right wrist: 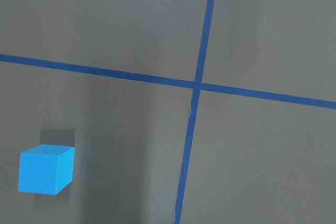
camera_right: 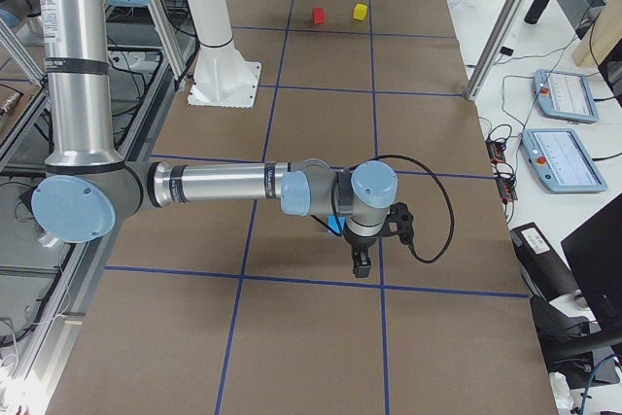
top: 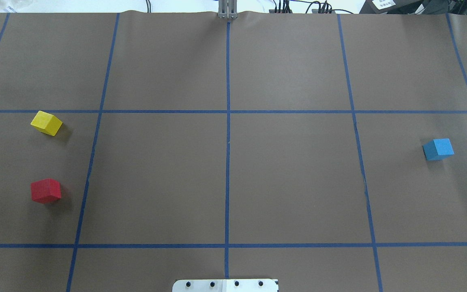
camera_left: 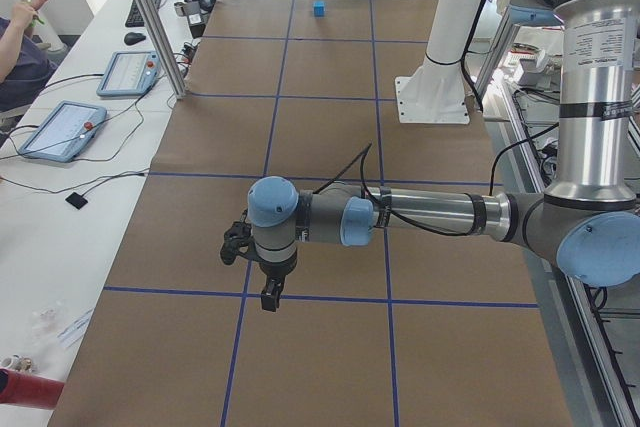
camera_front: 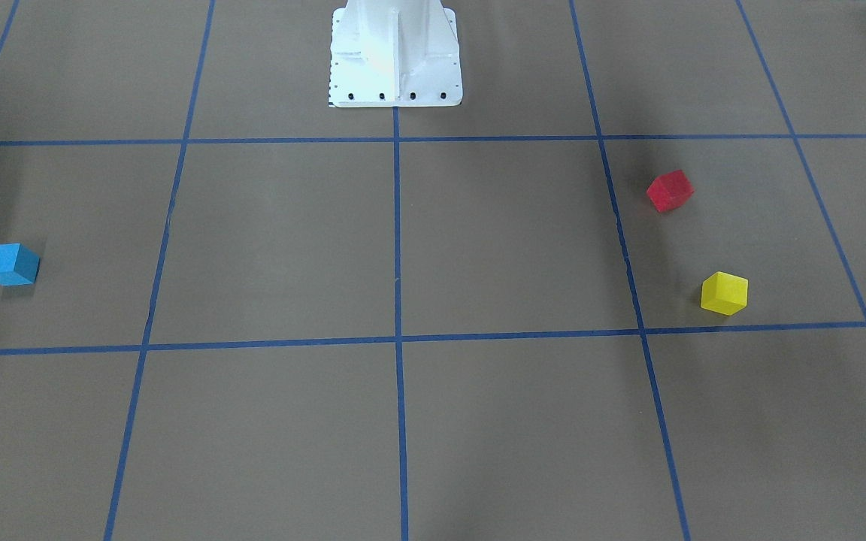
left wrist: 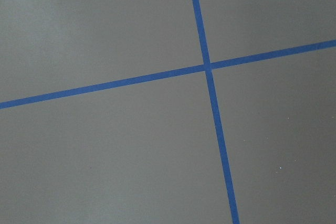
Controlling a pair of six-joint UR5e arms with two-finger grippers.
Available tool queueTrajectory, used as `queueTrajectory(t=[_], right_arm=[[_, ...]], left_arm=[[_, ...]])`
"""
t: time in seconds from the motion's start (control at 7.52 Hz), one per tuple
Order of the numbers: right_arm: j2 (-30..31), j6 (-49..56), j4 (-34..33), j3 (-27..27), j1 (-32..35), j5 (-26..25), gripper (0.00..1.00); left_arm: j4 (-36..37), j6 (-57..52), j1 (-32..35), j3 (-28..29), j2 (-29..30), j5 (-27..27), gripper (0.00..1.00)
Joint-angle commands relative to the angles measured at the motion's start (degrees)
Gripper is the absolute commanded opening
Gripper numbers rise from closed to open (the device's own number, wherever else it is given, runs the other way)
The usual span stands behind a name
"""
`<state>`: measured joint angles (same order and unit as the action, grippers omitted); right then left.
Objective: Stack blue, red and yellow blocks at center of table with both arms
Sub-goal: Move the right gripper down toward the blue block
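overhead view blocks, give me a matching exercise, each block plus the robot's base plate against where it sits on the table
Things:
1. yellow block
2. red block
3. blue block
4. white base plate

Places in the overhead view:
A. alone on the right side
B. bottom edge, at the centre line
C. left side, farther from the robot
D. left side, nearer the robot

Pairs: 1-C, 2-D, 3-A, 4-B
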<state>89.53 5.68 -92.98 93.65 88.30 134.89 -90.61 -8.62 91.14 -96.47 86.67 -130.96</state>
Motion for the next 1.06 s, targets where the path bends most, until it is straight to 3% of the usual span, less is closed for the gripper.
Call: queueTrajectory(t=[0.0,0.27,0.4,0.66,0.93], right_arm=[[0.3,0.1,0.1,0.0,0.5,0.4,1.00],[0.3,0.1,0.1,0.6,0.8,0.5,1.00],[0.4,-0.7,0.1,4.1,0.8,-0.3,1.00],[-3.8,-0.8,-0.4,7.2,-2.1,-1.1,1.00],[-3.1,-0.9,2.7,6.6,-7.6,0.6,1.00]], left_arm=[[0.0,0.0,0.0,0.0,0.0,0.0,1.00],[0.0,0.1,0.1,0.0,0.1,0.3,1.00],[0.0,0.1,0.1,-0.3,0.1,0.4,1.00],[0.2,0.2,0.1,-1.6,0.0,0.4,1.00],[0.2,0.2,0.1,-1.6,0.0,0.4,1.00]])
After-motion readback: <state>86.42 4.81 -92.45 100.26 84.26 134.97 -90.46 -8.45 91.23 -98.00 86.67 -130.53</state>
